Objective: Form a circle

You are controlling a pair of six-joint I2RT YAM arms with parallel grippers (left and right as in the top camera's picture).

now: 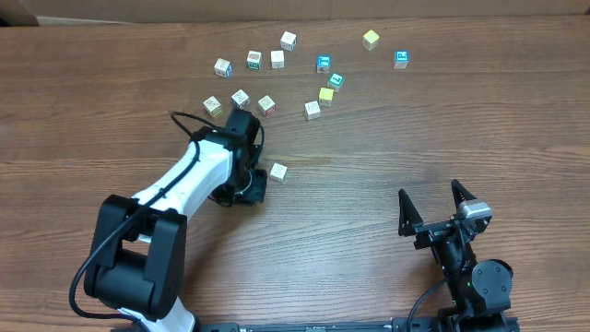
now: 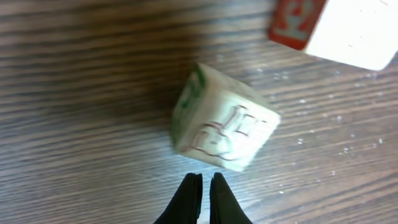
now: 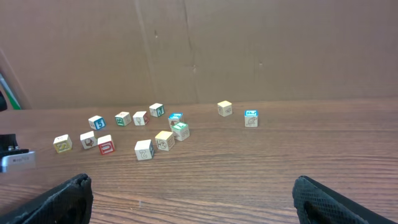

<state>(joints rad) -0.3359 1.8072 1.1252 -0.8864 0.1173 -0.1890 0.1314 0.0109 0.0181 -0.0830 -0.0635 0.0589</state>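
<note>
left gripper point(image 2: 204, 188) is showing its two black tips pressed together, nothing between them. lone cube point(image 2: 224, 121) is sitting just ahead of those tips, apart from them, turned so a flat face, slightly angled, is pointing back at the gripper. it is whitish, with green print on one face and brown line print on another. red-faced cube point(image 2: 298, 22) is lying further ahead and to the right.

right gripper point(image 3: 194, 198) is hanging with its jaws wide apart, gripping nothing. the other toy cubes point(image 3: 144, 149) are lying well ahead of it in a loose scatter, the yellow cube point(image 3: 224, 108) among the farthest. no circle is forming yet.

judgement: the cubes are looking light, stiff and smooth-sided, so they are likely sliding and spinning easily on the wood table point(image 1: 369, 166). taking hold across two opposite flat faces, squared up, is looking safest. if nudging, aiming at a face centre, not an edge.
</note>
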